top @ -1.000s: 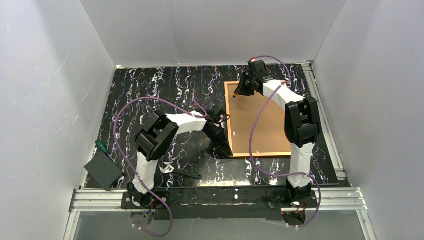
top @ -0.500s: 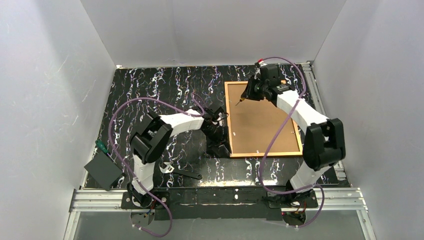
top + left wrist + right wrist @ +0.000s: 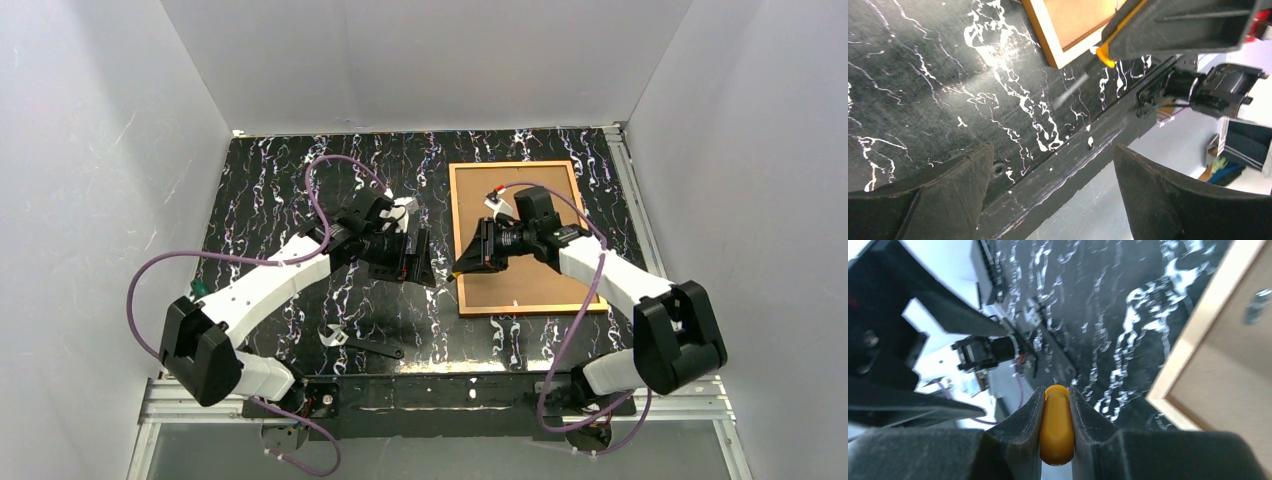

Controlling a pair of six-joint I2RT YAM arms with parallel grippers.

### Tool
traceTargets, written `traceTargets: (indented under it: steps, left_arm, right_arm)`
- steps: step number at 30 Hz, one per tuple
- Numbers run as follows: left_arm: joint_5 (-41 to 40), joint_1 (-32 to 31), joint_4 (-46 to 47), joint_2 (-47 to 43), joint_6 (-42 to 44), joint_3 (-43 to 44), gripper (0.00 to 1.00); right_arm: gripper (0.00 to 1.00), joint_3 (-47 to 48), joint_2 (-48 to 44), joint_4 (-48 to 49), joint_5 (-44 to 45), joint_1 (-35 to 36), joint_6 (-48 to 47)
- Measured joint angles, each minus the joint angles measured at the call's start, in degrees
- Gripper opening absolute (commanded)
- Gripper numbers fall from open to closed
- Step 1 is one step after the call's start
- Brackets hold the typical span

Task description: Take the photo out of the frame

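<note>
You are looking at a black marbled table (image 3: 270,200). The frame (image 3: 512,164) lies flat at about 2 o'clock from the table's middle, back side up. The photo (image 3: 505,290) sits inside its border, with only the tan board showing. Your right gripper (image 3: 1055,390) hangs over the frame's 9 o'clock edge, clamped on a yellow-handled tool (image 3: 1057,430). Your left gripper (image 3: 1050,160) is over bare table just beside that same edge, facing the right one. Its fingers are spread wide and nothing is between them. A wrench (image 3: 362,345) lies at 6 o'clock near the table's front edge, well apart from the frame.
</note>
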Motion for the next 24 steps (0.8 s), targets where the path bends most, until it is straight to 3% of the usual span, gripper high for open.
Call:
traceTargets:
  steps: [5,8,13,17,18,19,22,23,24]
  left_arm:
    - [5.9,0.0,0.5,1.3,2.7,-1.9,0.79]
    - [9.3,-0.1,1.1,2.1,3.3,-2.6,0.69]
    - [13.9,-0.3,4.1,2.1,2.7,-2.6,0.27]
    - [16.6,-0.2,5.5,2.1,3.1,-2.6,0.00]
    - [17.2,-0.3,5.9,2.1,3.3,-2.6,0.00]
    - [17.6,-0.5,6.5,2.0,3.9,-2.6,0.00]
    - [17.7,-0.7,6.1,1.7,4.9,-2.7,0.00]
    - [17.7,-0.7,5.4,1.4,5.6,-2.6,0.00]
    - [17.8,-0.6,3.8,1.2,6.5,-2.5,0.00]
  right_arm:
    - [0.01,-4.3,-3.7,7.9,-3.1,2.8,9.7]
    - [0.01,-5.9,-3.8,13.5,-3.8,4.7,15.2]
    - [0.01,-6.2,-3.8,17.7,-3.5,8.3,19.9]
    - [0.01,-6.2,-4.2,20.1,-3.4,9.1,22.3]
    - [0.01,-6.2,-4.2,20.2,-3.6,9.1,22.6]
    - [0.08,-6.2,-4.3,20.2,-3.8,9.0,22.6]
    - [0.67,-5.9,-4.7,19.0,-4.1,9.0,21.2]
    - [0.79,-5.3,-4.9,17.4,-4.3,8.9,19.2]
    - [0.85,-4.6,-5.4,15.0,-4.6,8.8,16.5]
